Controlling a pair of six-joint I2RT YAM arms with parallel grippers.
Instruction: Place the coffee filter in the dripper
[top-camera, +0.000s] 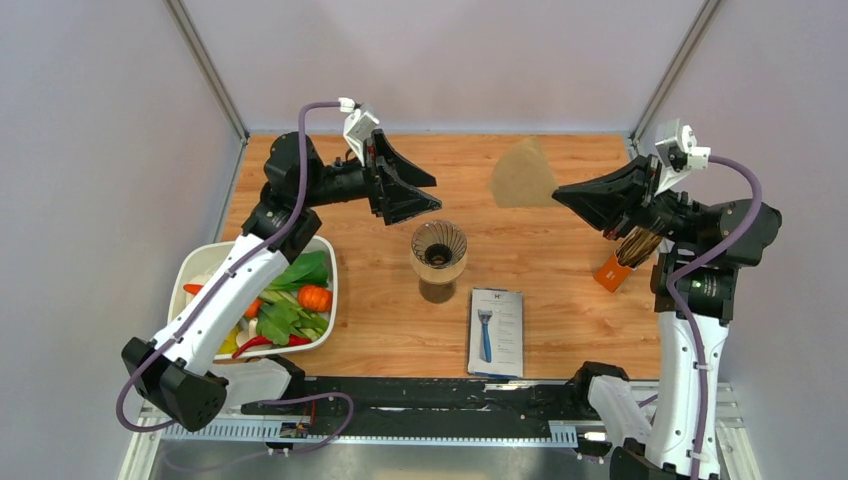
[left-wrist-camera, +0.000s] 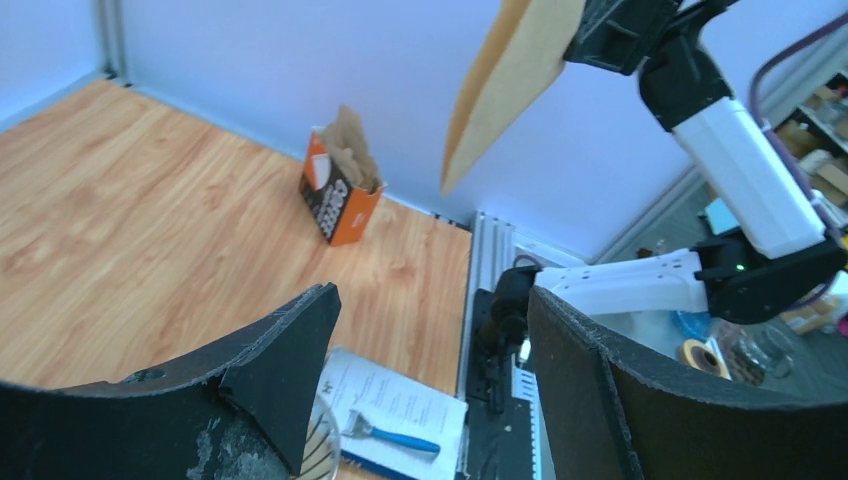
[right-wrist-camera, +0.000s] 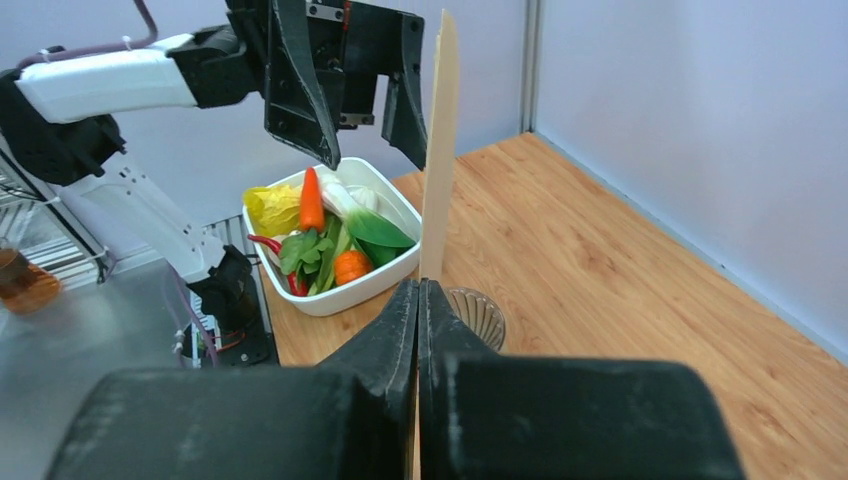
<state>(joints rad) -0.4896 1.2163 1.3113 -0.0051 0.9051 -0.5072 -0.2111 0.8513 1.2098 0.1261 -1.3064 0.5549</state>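
The desk (top-camera: 560, 300) has room to spare, so the largest hazard I see is the arms themselves. The left jaws gape wide and carry nothing, and they face the right jaws across the gap. If both close in over the same spot, they could clash. The vegetable bowl (right-wrist-camera: 345, 293) sits well behind the left jaws, and the booklet with a blue fork on it lies below and off to the side of the right jaws. Neither seems likely to interfere.

The dripper (top-camera: 438, 250) stands upright on the desk, below and between the two pairs of jaws and closer to the left pair. It looks light, so a low or off-centre descent could tip it or push it along.

The coffee filter (top-camera: 522, 175) is held in the air, pinched at one edge in the closed right jaws and sticking out ahead of them, folded flat. The thin paper may not open into a cone. It could then catch on the rim, buckle, or slide down outside the dripper when let go.
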